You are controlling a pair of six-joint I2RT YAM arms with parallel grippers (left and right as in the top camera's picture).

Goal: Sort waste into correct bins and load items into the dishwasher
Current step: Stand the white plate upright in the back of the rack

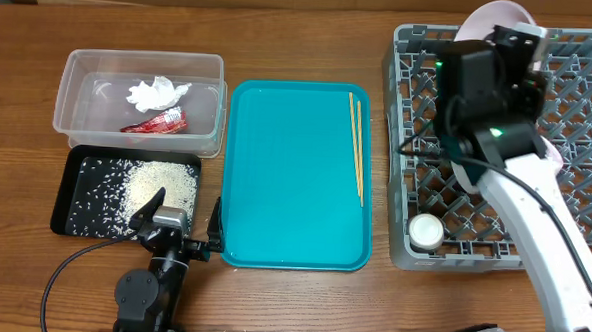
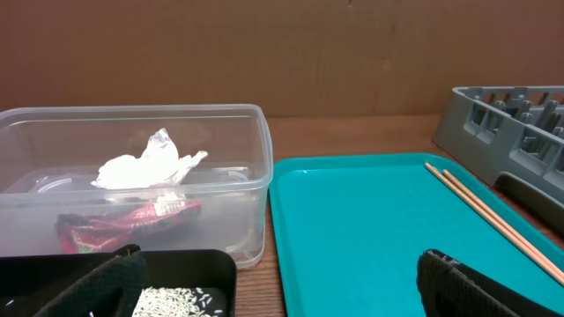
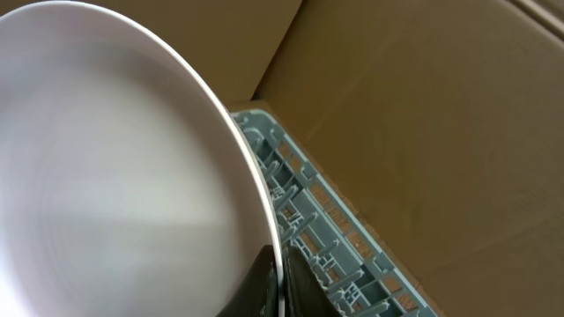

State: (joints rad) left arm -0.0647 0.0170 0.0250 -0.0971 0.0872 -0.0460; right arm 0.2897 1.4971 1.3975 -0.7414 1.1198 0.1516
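Observation:
My right gripper [image 1: 504,37] is shut on the rim of a large pale plate [image 1: 488,19], held on edge over the far side of the grey dish rack [image 1: 580,88]. The right wrist view shows the jaws [image 3: 278,282] pinching the plate [image 3: 115,176]. A small cup [image 1: 425,230] stands in the rack's front left corner. The clear tub [image 1: 80,72] holds the white tissue [image 1: 157,93] and the red wrapper [image 1: 156,124]. The black tray [image 1: 74,211] holds rice [image 1: 160,183]. The chopsticks [image 1: 357,144] lie on the teal tray. My left gripper [image 1: 178,229] is open and empty.
The teal tray [image 1: 286,176] lies between the bins and the rack. A pale dish edge [image 1: 554,152] shows under my right arm in the rack. The left gripper sits at the table's front edge, between the black tray and the teal tray.

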